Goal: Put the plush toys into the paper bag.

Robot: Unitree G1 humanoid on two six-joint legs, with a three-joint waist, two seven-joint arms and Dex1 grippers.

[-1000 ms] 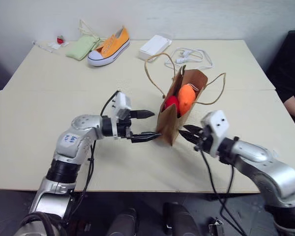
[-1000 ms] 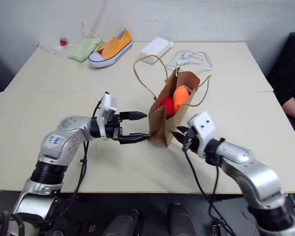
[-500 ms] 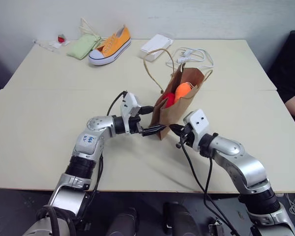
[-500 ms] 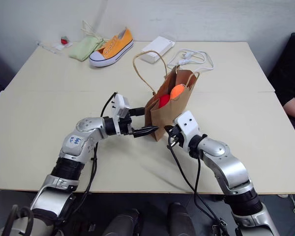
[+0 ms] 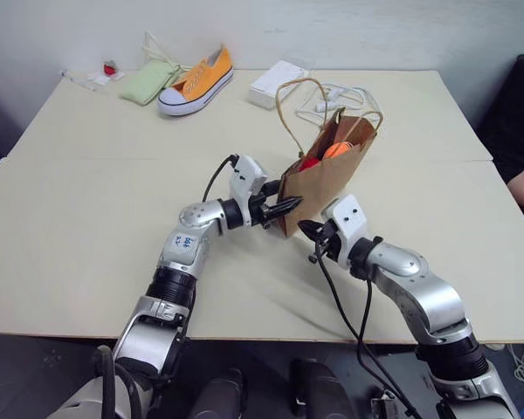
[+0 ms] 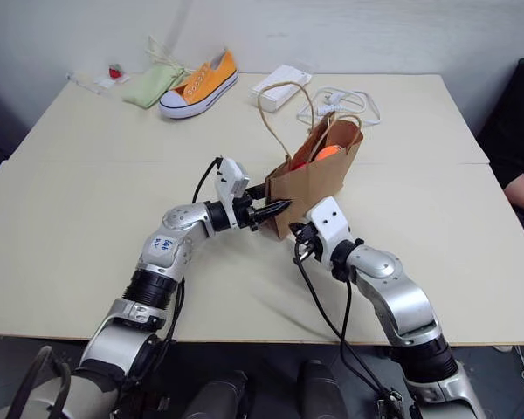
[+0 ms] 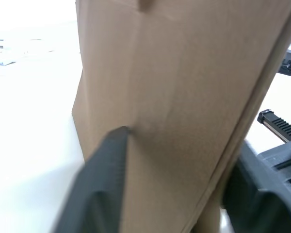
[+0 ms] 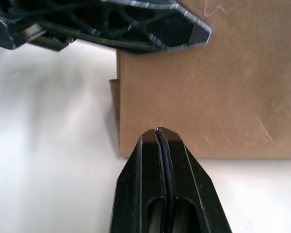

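Brown paper bag (image 5: 325, 179) sits between left pincer's closing jaws.

Plain brown kraft paper bag (image 5: 325, 179) with tan twisted loop handles, bright orange plush toy (image 5: 336, 150) and red plush toy (image 5: 310, 163) inside, orange canvas sneaker (image 5: 195, 76) with white sole far left, pale green cloth pouch (image 5: 145, 84), white box (image 5: 277, 84), cream table (image 5: 79, 218), black gripper fingers (image 5: 285, 208)

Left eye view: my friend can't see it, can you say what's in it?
A brown paper bag stands on a table with an orange and a red plush toy inside. The left gripper is closing on its side; the shut right gripper sits at its base.
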